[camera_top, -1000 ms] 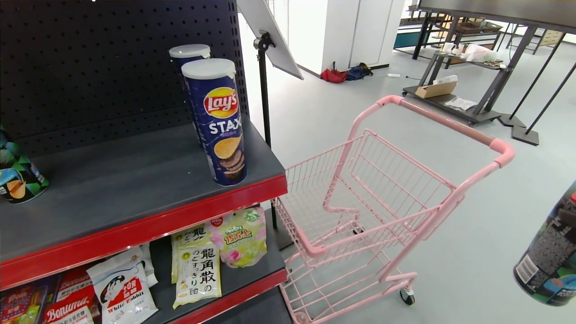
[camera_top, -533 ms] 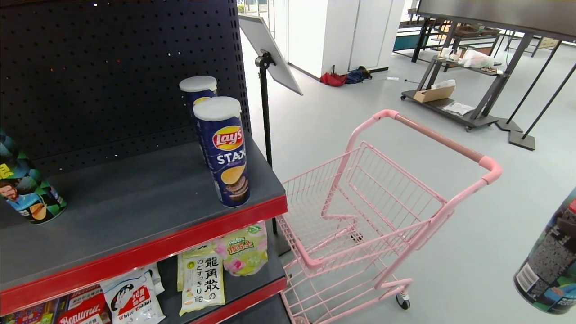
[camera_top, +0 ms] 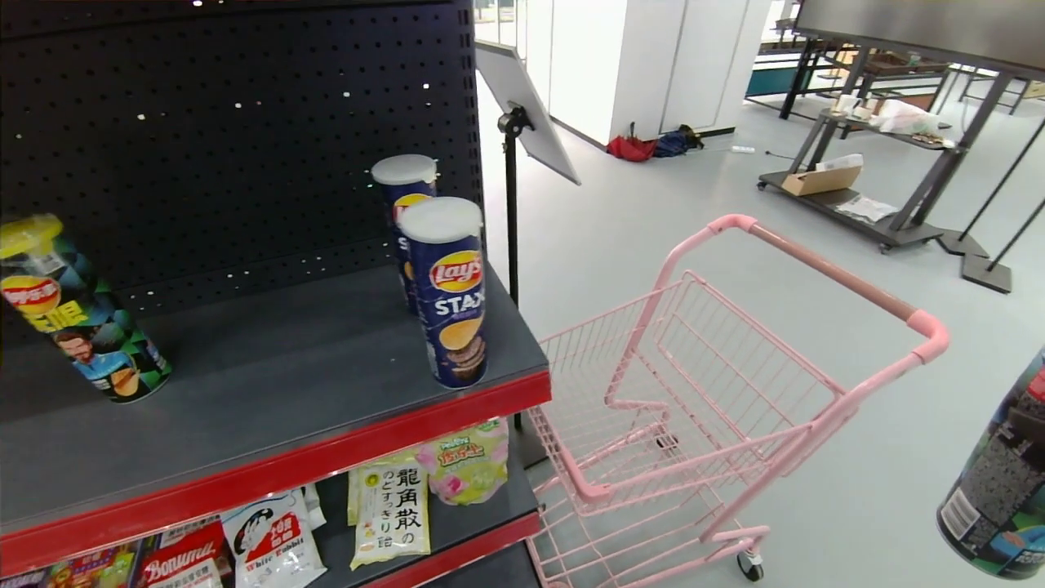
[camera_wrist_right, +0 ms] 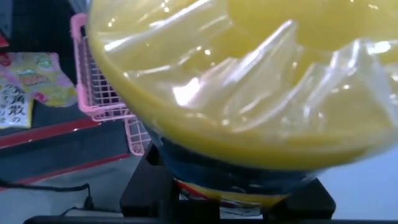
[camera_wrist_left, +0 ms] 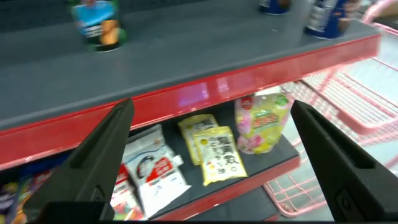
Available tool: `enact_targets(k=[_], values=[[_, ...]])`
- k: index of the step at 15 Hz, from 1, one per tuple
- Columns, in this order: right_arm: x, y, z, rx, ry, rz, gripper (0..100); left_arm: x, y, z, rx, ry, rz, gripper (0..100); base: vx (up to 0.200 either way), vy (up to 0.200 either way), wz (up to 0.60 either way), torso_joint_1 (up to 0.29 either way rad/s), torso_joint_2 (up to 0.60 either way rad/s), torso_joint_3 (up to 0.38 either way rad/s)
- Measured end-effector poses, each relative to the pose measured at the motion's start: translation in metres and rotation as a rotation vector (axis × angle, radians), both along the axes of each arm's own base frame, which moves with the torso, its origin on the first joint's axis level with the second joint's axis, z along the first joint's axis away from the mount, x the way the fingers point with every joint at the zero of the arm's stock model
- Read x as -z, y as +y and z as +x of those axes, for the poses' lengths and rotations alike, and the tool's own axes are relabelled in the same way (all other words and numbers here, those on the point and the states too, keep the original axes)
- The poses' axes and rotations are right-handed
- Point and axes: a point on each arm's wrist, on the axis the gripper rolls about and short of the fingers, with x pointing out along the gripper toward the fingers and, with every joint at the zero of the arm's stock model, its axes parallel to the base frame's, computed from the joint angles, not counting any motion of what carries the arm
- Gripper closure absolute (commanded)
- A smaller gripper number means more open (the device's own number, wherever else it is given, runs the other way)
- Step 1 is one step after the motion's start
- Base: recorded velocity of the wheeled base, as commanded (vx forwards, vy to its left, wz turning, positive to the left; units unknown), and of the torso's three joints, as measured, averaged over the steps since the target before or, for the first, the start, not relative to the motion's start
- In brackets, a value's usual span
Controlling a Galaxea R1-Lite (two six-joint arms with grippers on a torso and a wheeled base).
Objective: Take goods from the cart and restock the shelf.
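The right gripper (camera_wrist_right: 227, 196) pinches a chip can (camera_top: 1000, 482), well right of the shelf (camera_top: 326, 441). Swung in low, it could topple the near blue can (camera_top: 447, 294) — the left gripper (camera_wrist_left: 211, 106) is spread, empty.

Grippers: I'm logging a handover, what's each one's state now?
Left gripper: open, empty.
Right gripper: closed on a yellow-lidded chip can.

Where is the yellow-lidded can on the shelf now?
Head view: the yellow-lidded can stands left on the upper shelf, near the pegboard, apart from the blue cans.
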Motion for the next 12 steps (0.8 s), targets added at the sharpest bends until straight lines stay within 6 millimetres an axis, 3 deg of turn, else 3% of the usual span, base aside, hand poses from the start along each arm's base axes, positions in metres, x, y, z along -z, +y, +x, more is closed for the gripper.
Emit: enact_targets(k=[5, 10, 12], values=[[-0.001, 0.000, 0.000, -0.006, -0.004, 0.002, 100, 0.000, 0.000, 0.000, 0.001, 0.000, 0.000, 0, 0.000, 0.000, 0.60, 0.007, 0.00, 0.001], [0.006, 0.000, 0.000, 0.002, -0.023, 0.004, 100, 0.000, 0.000, 0.000, 0.000, 0.000, 0.001, 0, 0.000, 0.000, 0.00, 0.000, 0.00, 0.000], [0.010, -0.001, -0.003, 0.012, -0.065, 0.013, 100, 0.000, 0.000, 0.000, 0.002, -0.001, 0.002, 0, 0.000, 0.200, 0.00, 0.000, 0.00, 0.005]])
